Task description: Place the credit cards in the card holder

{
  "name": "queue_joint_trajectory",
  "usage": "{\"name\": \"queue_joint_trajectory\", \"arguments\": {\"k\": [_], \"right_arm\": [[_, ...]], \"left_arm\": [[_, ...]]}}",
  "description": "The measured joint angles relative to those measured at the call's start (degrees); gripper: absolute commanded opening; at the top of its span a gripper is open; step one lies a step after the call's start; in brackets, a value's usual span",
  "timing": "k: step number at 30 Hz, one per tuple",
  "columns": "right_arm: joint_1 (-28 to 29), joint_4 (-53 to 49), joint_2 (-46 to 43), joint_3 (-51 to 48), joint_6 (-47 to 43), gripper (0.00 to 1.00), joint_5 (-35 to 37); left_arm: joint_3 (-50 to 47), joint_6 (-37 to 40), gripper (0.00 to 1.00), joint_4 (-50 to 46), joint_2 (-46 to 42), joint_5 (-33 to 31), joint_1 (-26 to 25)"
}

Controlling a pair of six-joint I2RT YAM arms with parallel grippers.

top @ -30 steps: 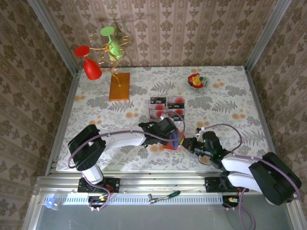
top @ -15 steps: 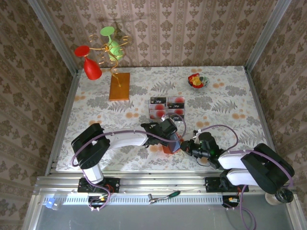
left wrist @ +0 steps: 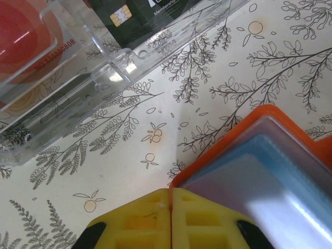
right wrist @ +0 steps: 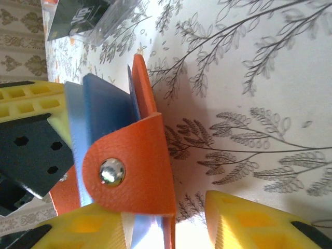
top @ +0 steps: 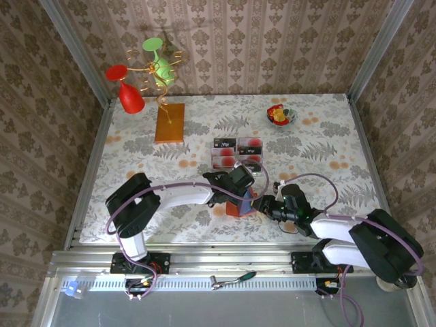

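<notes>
The orange card holder (top: 234, 207) stands partly unfolded on the tablecloth, its grey-blue inside (left wrist: 264, 181) showing. My left gripper (top: 243, 195) is shut on the holder's orange edge (left wrist: 171, 191). My right gripper (top: 263, 204) is open around the holder's snap flap (right wrist: 129, 174). The flap lies against the left finger (right wrist: 85, 228), with a gap to the other finger. The credit cards (top: 236, 152), red-and-white with black bands, lie in a clear tray (left wrist: 78, 88) just behind the holder.
An orange-brown wooden board (top: 169, 122) with a wire stand holding a red glass (top: 127, 95) and a green glass (top: 159, 63) stands at the back left. A small bowl (top: 281, 115) sits at the back right. Patterned walls enclose the table.
My right gripper has opened and released the card holder's flap. My left gripper has closed fully on the holder's edge, and the holder has shifted slightly left.
</notes>
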Motion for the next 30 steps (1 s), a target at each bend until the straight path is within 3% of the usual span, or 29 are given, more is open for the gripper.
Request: {"name": "queue_joint_trajectory", "arguments": {"k": [3,8,12,19,27,30], "right_arm": [[-2.3,-5.1,-5.1,0.1,-0.6,0.41,0.3],[-4.7,-13.9,-15.6,0.5,-2.2,0.25,1.1],[-4.6,-17.3,-17.1,2.6,-3.3,0.16,0.9],[0.9,-16.1,-5.8,8.1,-3.4,0.10,1.1],[7.7,-6.4,11.5,15.4,-2.6,0.07,1.3],[8.5,-2.5,17.3,16.4,-1.4,0.06,1.2]], "left_arm": [[0.0,1.3,0.00,-0.5,0.0,-0.2,1.0],[0.0,2.6,0.00,-0.6,0.0,-0.2,1.9],[0.0,3.7,0.00,-0.3,0.0,-0.1,2.2],[-0.2,5.5,0.00,1.7,0.0,-0.1,2.9],[-2.5,6.1,0.00,5.1,0.0,0.7,4.1],[-3.5,6.0,0.07,6.4,0.0,1.9,5.2]]}}
